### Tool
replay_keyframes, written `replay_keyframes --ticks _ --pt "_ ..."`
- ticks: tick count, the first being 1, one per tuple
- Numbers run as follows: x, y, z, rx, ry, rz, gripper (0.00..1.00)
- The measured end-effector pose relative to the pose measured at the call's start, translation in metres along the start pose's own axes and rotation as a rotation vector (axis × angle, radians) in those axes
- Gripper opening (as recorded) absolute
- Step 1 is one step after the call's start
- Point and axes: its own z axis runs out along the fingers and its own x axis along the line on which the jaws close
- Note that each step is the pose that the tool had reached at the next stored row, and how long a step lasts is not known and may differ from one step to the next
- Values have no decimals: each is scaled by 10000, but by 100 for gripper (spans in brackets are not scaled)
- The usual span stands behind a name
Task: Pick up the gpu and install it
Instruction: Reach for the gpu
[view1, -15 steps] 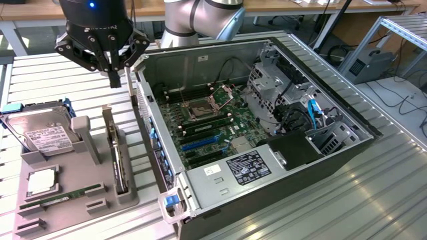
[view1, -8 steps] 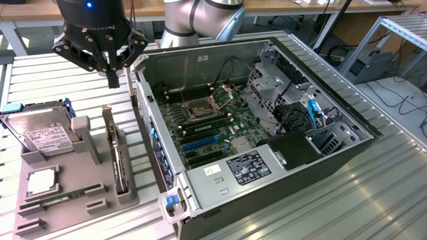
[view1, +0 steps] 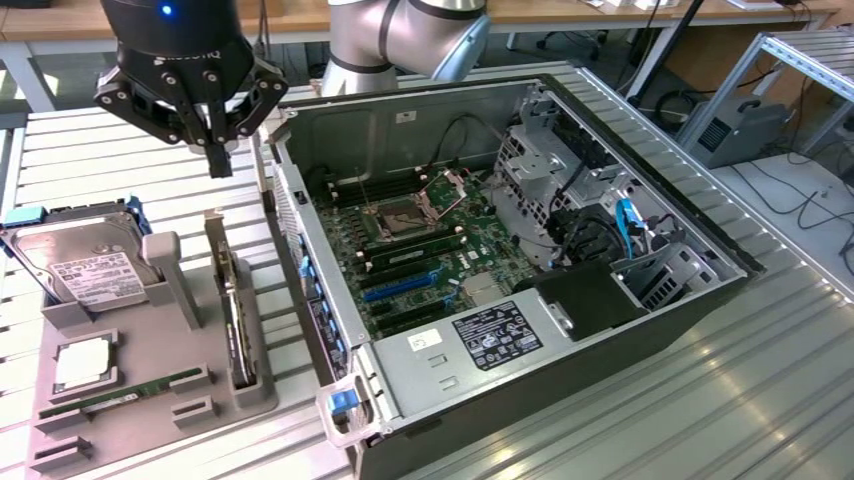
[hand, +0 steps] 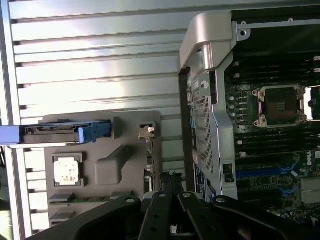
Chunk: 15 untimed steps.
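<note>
My gripper (view1: 218, 165) is black, with pinned linkage bars (hand: 165, 220) and white lettering under a blue light (view1: 167, 11); my arm (view1: 400, 35) is silver with grey joint caps.

Exterior view: arm (view1: 400, 35) cut off by upper edge; tray (view1: 160, 345) cropped at lower left; gpu (view1: 238, 320) edge-on, lower edge hidden in tray slot; hard drive (view1: 87, 270) label text too small to read.

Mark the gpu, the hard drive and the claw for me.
gpu (view1: 240, 335), exterior view, upper edge of the card.
hard drive (view1: 91, 272), exterior view, its white label.
claw (view1: 219, 168), exterior view, between its shut fingertips.
</note>
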Motion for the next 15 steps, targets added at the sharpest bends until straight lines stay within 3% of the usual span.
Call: replay_keyframes --ticks 15 --pt "105 -8 -3 3 -1 1 11"
